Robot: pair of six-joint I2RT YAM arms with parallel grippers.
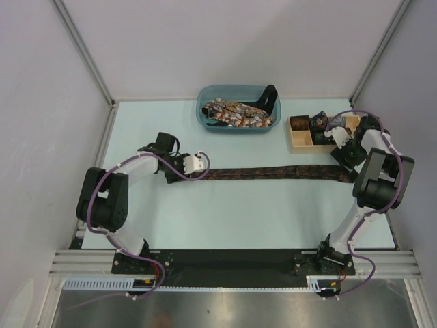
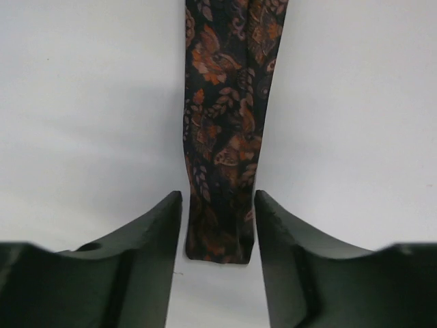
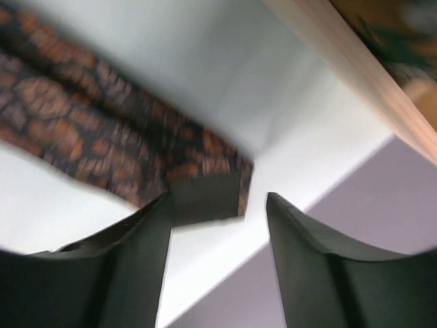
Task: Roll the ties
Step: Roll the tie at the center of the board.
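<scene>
Left gripper (image 2: 218, 196), fingers (image 2: 153, 253) apart, astride narrow end of flat brown tie (image 2: 225, 116)

The left arm (image 1: 109, 198) pushes its elbow out toward 11 o'clock from its base. Its forearm then runs toward 3 o'clock and ends in the left pincer (image 1: 198, 162), whose dark fingers (image 2: 153, 232) stand apart with a clear gap between them. The right arm (image 1: 375, 181) rises from its base toward 1 o'clock, folds at the elbow and turns its wrist toward 11 o'clock, where the right pincer (image 1: 339, 139) also stands parted, its wrist view blurred.
</scene>
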